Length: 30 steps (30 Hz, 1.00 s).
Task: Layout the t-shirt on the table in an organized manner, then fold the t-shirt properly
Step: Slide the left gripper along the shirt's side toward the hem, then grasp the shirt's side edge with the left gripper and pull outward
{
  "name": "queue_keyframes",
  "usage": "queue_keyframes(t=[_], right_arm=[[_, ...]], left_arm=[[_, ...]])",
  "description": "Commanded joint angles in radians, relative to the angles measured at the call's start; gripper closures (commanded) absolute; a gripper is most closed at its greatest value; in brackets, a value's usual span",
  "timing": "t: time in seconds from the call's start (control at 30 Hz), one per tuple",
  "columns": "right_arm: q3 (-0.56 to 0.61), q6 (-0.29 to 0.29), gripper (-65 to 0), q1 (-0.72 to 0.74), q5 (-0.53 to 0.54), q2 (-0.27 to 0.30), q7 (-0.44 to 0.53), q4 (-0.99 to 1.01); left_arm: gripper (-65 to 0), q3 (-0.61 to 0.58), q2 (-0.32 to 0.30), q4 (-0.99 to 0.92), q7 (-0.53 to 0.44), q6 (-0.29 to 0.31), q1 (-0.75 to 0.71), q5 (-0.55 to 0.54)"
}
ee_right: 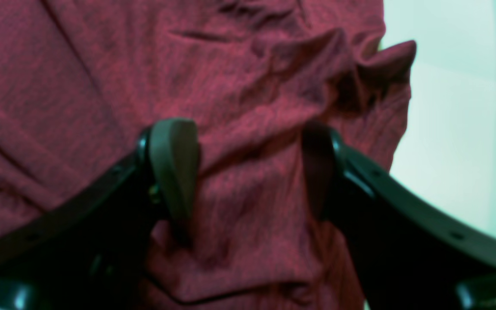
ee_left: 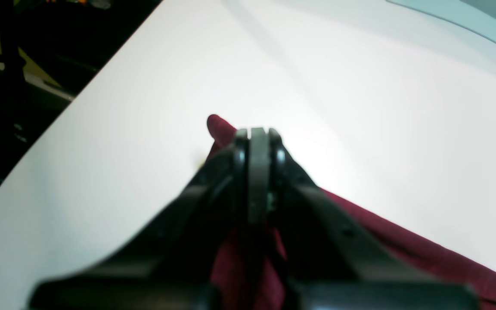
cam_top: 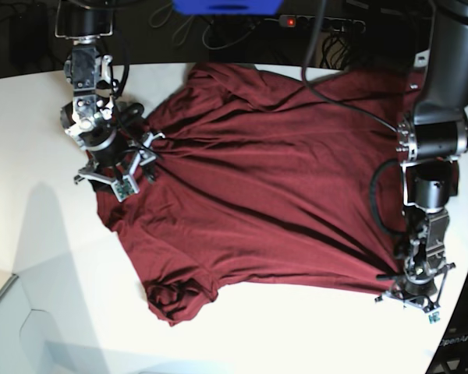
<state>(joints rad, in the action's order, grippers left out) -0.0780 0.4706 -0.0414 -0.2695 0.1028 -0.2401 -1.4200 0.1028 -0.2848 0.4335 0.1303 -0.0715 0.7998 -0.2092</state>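
The t-shirt (cam_top: 265,179) is spread out wide on the white table (cam_top: 31,257), but it is not yet flat. Many long wrinkles are seen across it, and one sleeve (cam_top: 175,296) at the near left is bunched up. A corner of the cloth at the near right is pinched by the left gripper (cam_top: 412,290), whose jaws are pressed tight together on it. In the left wrist view a small red tip of cloth is seen poking out past the closed fingertips (ee_left: 258,137). The corner is probably held this way so that the shirt can be pulled out straight. At the far left, the right gripper (ee_right: 248,172) is held low over the cloth with its jaws wide apart, one on each side of a raised fold. Nothing is gripped by it yet. It is probably placed there so that the other side can be grabbed too. No words or labels can be read anywhere on the shirt.
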Motion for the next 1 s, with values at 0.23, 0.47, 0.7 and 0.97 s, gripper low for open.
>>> queue_keyframes(t=[0.23,0.47,0.7,0.97], right_arm=[[-0.001,-0.005,-38.1,0.016,0.009,0.007,0.025,-0.015],[-0.001,-0.005,-38.1,0.016,0.009,0.004,0.025,-0.02],[-0.001,-0.005,-38.1,0.016,0.009,0.004,0.025,-0.021],[-0.001,-0.005,-38.1,0.016,0.009,0.004,0.026,-0.015]], left_arm=[[-25.3,0.008,-0.035,0.017,-0.025,-0.003,0.046,-0.002],[-34.2,0.01,-0.04,0.018,-0.019,-0.003,0.023,-0.005],[-34.2,0.14,-0.06,0.17,-0.017,0.0,-0.208,-0.005],[-34.2,0.166,-0.057,0.262,-0.017,0.005,-0.371,-0.003]])
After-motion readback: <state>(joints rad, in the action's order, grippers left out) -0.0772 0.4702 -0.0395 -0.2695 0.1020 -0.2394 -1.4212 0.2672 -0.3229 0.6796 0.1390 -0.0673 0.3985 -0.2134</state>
